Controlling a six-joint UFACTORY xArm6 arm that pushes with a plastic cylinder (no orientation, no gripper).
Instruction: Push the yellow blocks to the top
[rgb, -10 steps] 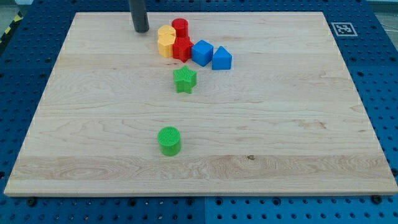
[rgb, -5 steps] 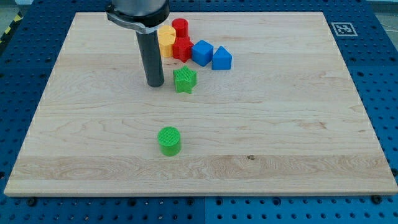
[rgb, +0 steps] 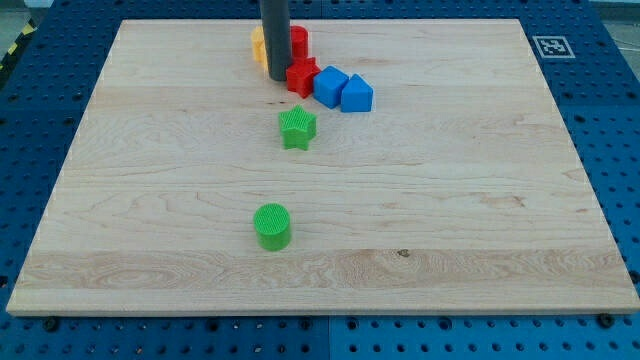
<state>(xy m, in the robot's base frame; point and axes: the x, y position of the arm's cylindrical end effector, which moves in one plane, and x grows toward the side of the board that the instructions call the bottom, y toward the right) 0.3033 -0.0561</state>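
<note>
The yellow blocks (rgb: 257, 45) are seen in the camera view near the top of the wooden bench (rgb: 150, 200), a little to the left of the middle, and only a narrow strip of yellow is shown at the left edge of the dark rod; how many yellow pieces lie there, and of what shape, cannot be told, since most of them is hidden behind the rod. The rod is stood upright in front of them, and my tip (rgb: 277, 77) is set on the bench just below the yellow strip and just to the left of the red star-like block (rgb: 301, 77), touching or nearly touching it. No hand is carried by the arm, so nothing is grasped or released. Two red blocks are counted: the star-like one and a red cylinder (rgb: 299, 40) above it, half covered by the rod. Two blue blocks are counted, placed side by side to the right of the red star-like block: a blue cube (rgb: 329, 86) touching it, and a blue block with a peaked top (rgb: 356, 93) just beside the cube. Two green blocks are counted: a green star (rgb: 297, 128) below the cluster, apart from it, and a green cylinder (rgb: 272, 226) well below that, towards the view's bottom. No containers are shown. A square printed marker (rgb: 549, 46) is seen past the bench's top right corner.
</note>
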